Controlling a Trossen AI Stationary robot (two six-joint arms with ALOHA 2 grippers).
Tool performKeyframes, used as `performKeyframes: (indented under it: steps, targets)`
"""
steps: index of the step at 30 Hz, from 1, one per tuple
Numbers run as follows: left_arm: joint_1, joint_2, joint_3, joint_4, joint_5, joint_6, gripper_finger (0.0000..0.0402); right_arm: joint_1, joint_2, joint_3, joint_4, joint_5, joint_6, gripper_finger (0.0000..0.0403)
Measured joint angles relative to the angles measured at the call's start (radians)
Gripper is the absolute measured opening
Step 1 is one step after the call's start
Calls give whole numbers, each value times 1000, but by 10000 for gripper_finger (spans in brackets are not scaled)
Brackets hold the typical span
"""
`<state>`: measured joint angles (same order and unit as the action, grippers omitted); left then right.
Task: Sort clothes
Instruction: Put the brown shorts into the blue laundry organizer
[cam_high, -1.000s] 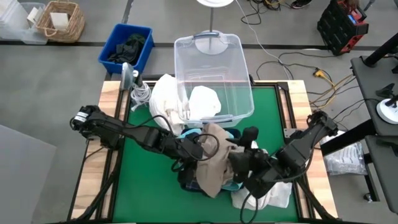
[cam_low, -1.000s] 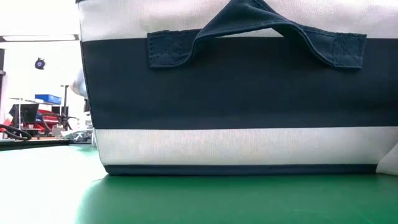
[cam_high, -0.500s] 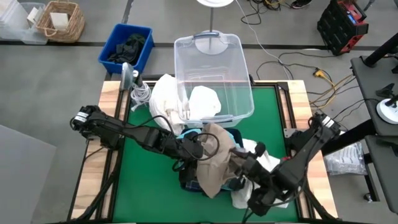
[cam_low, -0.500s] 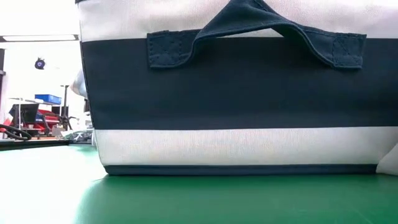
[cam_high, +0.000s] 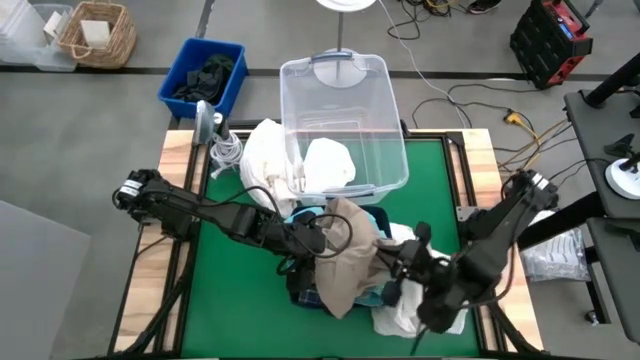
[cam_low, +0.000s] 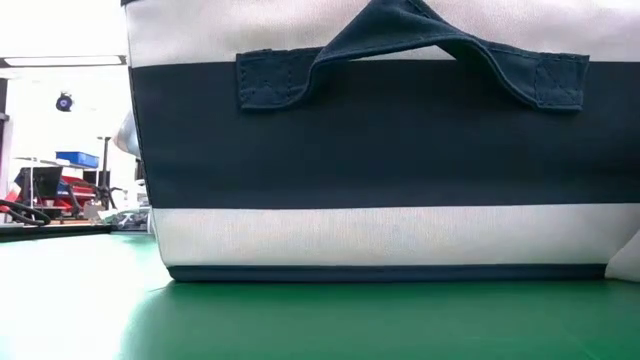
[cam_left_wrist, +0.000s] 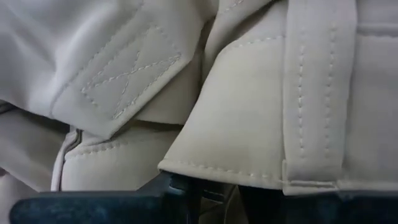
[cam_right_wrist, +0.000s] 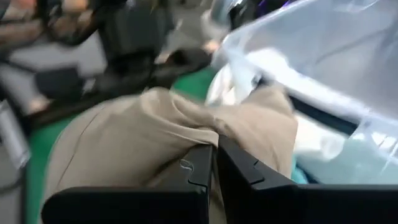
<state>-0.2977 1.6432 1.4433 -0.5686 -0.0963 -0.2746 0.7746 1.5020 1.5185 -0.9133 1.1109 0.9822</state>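
A khaki beige garment (cam_high: 345, 262) hangs draped over the navy-and-white fabric box (cam_low: 380, 150) at the table's near middle. My left gripper (cam_high: 322, 237) is shut on its left side. My right gripper (cam_high: 383, 262) is shut at its right edge. A teal garment (cam_high: 376, 216) peeks out behind it. One white garment (cam_high: 420, 312) lies on the mat below the right arm. Another white garment (cam_high: 266, 150) leans on the clear bin (cam_high: 396, 130), and a third (cam_high: 330, 160) lies inside it. My left gripper holds a stitched hem edge (cam_left_wrist: 205, 171) of the khaki garment between its two fingers (cam_left_wrist: 93, 205), coming level from the table's left. The cloth fills the left wrist view and hangs slack over the box. My right gripper pinches the khaki garment at a fold (cam_right_wrist: 211, 134) where creases run together at its fingertips (cam_right_wrist: 199, 168), coming from the table's right. How much cloth lies between them is hidden by the fingers.
A coiled white cable (cam_high: 225, 150) lies at the table's far left corner. A blue bin (cam_high: 203, 75) of dark clothes and a wicker basket (cam_high: 95, 32) stand on the floor beyond. Bare green mat (cam_high: 235, 300) shows at the near left.
My right gripper has shut at the khaki garment's right edge. Its arm has swung toward the table's near right, uncovering more white cloth beside it. The khaki garment has kept its place.
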Motion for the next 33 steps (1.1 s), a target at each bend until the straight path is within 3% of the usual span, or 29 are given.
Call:
performKeyframes:
  steps: [6, 12, 17, 20, 25, 27, 30, 33]
  targets:
    - [-1, 0, 0, 0, 0, -14, 76, 13, -107, -1, -110, -289, 59, 13]
    - [-2, 0, 0, -1, 0, -23, 77, 33, -164, -2, -102, -414, 90, 16]
    - [-1, 0, 0, -7, -3, -24, 77, 46, -186, -2, -95, -492, 124, 66]
    - [-1, 0, 0, -5, -3, -24, 77, 57, -197, -2, -66, -441, 91, 117]
    - [-2, 0, 0, 13, -3, -24, 77, 65, -144, -13, 183, -128, -257, 178]
    - [-1, -1, 0, 32, -3, -36, 77, 48, -109, -40, 213, -66, -300, 181]
    - [-1, -4, 18, 35, -3, -59, 77, 11, -71, -110, 228, -46, -231, 162]
    - [-1, -6, 57, 24, -3, -49, 77, -22, -32, -209, 394, 26, -222, 126]
